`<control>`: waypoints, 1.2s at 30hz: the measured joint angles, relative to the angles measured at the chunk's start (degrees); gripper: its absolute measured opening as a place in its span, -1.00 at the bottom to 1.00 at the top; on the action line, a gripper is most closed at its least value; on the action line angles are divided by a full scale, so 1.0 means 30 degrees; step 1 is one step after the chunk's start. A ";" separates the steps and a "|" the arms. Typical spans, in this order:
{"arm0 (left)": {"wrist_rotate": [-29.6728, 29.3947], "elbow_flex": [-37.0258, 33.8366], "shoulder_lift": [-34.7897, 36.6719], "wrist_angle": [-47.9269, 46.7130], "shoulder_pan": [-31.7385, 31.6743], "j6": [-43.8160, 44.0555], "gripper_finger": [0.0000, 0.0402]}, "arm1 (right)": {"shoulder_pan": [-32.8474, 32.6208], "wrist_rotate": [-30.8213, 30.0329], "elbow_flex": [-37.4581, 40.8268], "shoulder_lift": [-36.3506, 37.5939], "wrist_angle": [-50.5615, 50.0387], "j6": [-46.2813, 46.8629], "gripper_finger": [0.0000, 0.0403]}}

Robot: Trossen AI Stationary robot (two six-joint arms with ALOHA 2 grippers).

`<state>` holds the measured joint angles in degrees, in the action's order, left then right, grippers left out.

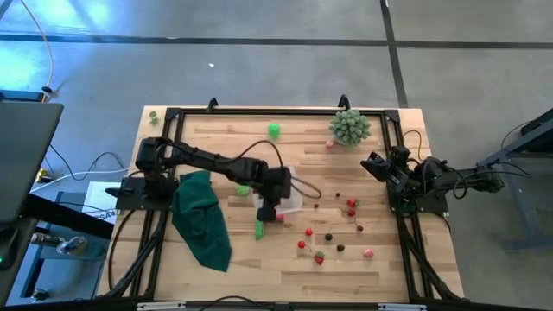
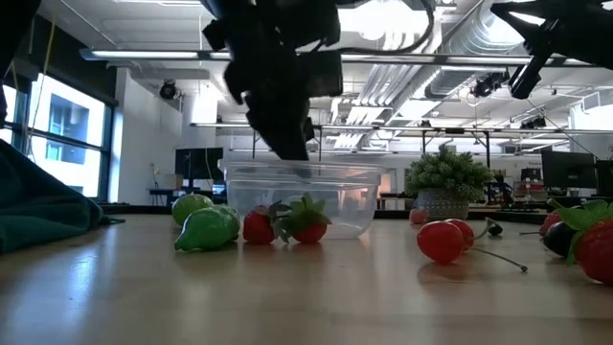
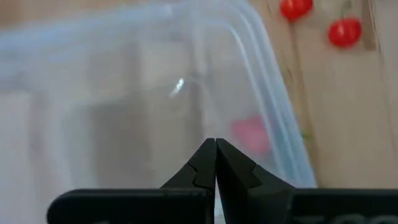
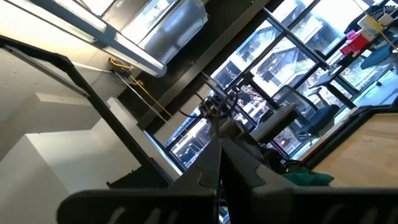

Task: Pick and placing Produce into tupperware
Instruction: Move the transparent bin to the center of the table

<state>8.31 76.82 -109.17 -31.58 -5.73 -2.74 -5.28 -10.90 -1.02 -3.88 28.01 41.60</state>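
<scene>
Tupperware (image 3: 124, 93) directly under closed left pincer (image 3: 216, 146), empty-handed.

The left hand (image 1: 270, 212) hangs right over the tupperware (image 1: 292, 192) in the middle of the surface (image 1: 251, 259), so the way in from above is blocked there. Small produce (image 1: 333, 235) lies scattered toward the right edge. A green cloth (image 1: 201, 218) covers the left side. A spiky plant (image 1: 350, 127) stands at the far right corner. The near edge has bare wood to pass over.
</scene>
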 joint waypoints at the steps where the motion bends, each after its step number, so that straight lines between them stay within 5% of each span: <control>1: -0.0095 0.0214 0.0063 -0.0067 -0.0232 -0.0284 -1.00 | 0.0000 0.0000 0.0000 0.0000 0.0007 0.0000 -1.00; 15: -0.1342 0.0428 0.0044 -0.3484 -0.4079 -0.4359 -1.00 | 0.0000 0.0219 0.0000 -0.0006 -0.0286 -0.0011 -1.00; 24: -0.1396 0.0428 0.0044 -0.2509 -0.5205 -0.7062 -1.00 | 0.0000 0.0244 0.0000 -0.0004 -0.0718 -0.0080 -1.00; 36: 0.1381 0.0428 0.0044 -0.1107 -0.4750 -0.7255 -1.00 | 0.0000 0.0342 0.0000 -0.0007 -0.0765 -0.0160 -1.00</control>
<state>12.45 78.11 -109.03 -34.90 -19.98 -24.51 -5.28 -9.87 -1.02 -3.90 25.71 41.12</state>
